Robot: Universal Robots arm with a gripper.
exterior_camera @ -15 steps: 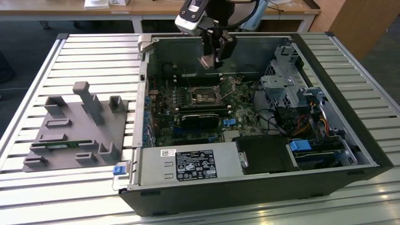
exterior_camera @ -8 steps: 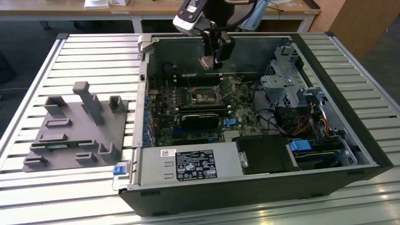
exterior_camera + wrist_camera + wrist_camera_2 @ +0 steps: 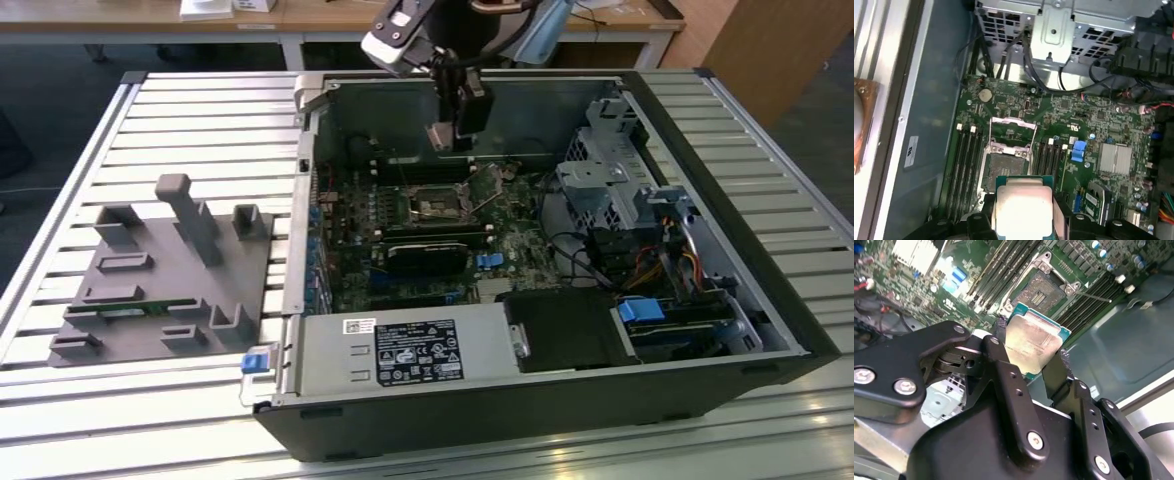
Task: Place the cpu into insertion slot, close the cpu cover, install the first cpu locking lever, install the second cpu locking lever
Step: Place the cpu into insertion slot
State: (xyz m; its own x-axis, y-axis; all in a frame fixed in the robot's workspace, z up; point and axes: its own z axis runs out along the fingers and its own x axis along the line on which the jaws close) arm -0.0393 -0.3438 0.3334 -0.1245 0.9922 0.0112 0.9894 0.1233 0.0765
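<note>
My gripper (image 3: 454,132) hangs inside the open computer case, above the motherboard, shut on the cpu (image 3: 439,135). In both wrist views the cpu (image 3: 1033,342) (image 3: 1022,207) is a silver-topped square with a green edge, pinched at two opposite sides by the black fingers (image 3: 1000,327). The insertion slot (image 3: 1004,167) (image 3: 1041,292) lies bare below and a little ahead of the chip, its contact field uncovered. The cpu cover (image 3: 1013,126) is swung open at the slot's right side in the exterior view. A thin lever rod (image 3: 1094,296) sticks out beside the socket.
The case walls (image 3: 534,85) surround the gripper. A drive cage (image 3: 601,180) stands at the exterior view's right and a power supply (image 3: 387,350) at the near side. Memory slots (image 3: 966,165) flank the socket. A grey fixture block (image 3: 160,270) sits on the slatted table.
</note>
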